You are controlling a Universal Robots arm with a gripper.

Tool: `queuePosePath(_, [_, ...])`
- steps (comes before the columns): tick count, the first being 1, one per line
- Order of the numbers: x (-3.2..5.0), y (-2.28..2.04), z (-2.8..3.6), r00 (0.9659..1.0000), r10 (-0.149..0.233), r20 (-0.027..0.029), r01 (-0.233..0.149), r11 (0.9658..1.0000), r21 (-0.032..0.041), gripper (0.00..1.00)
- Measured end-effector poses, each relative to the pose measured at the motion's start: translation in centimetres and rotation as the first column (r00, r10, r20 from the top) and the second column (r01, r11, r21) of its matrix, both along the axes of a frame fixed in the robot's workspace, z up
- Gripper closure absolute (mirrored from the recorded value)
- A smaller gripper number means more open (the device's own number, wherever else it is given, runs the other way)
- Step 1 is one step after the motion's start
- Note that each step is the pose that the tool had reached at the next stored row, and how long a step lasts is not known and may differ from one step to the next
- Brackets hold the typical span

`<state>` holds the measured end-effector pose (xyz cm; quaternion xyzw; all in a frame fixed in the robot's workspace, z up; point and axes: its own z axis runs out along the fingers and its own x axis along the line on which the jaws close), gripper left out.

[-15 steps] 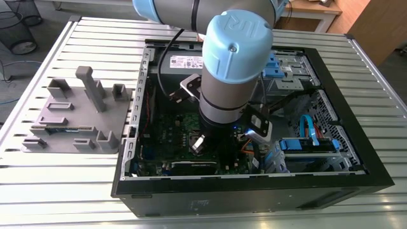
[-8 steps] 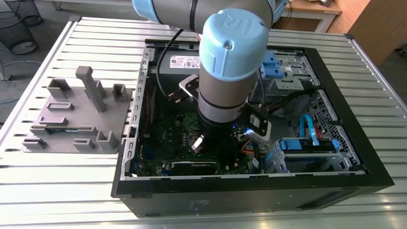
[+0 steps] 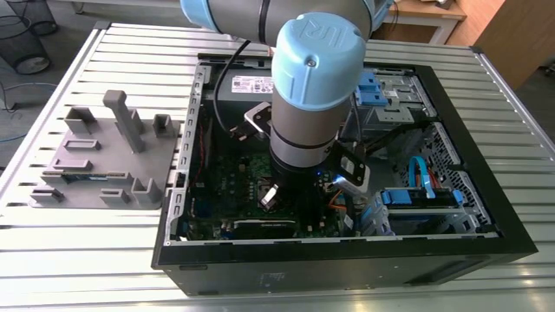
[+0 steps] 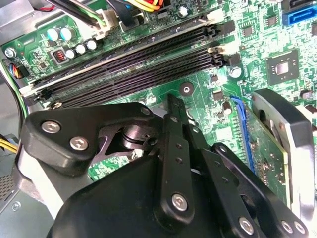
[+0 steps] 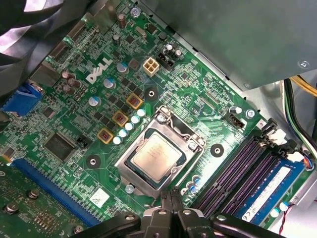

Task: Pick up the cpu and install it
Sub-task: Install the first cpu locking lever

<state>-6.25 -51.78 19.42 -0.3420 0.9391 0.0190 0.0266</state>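
**Cpu in the socket, tool closed beside it**

In the first wrist view the cpu (image 5: pixel 157 157) lies flat inside the silver-framed socket (image 5: pixel 182 130) on the motherboard (image 5: pixel 74 124). The tool (image 5: pixel 171 195) hovers just beside the socket, fingers pressed together and holding nothing. As I judge it, a chip seated slightly askew could bend contacts under any downward press. The closed tips could also scrape the nearby memory slots (image 5: pixel 233 173).

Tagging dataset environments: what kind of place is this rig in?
Likely a robotics lab or workshop bench, not a production line: an open desktop PC case lies on a slatted aluminium table beside a grey fixture tray, with a wooden desk beyond.
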Motion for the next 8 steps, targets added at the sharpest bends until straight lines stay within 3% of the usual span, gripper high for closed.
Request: queuePosePath(8, [0.36, 0.00, -0.35, 1.0000, 0.000, 0.0024, 0.000, 1.0000, -0.0001, 0.89])
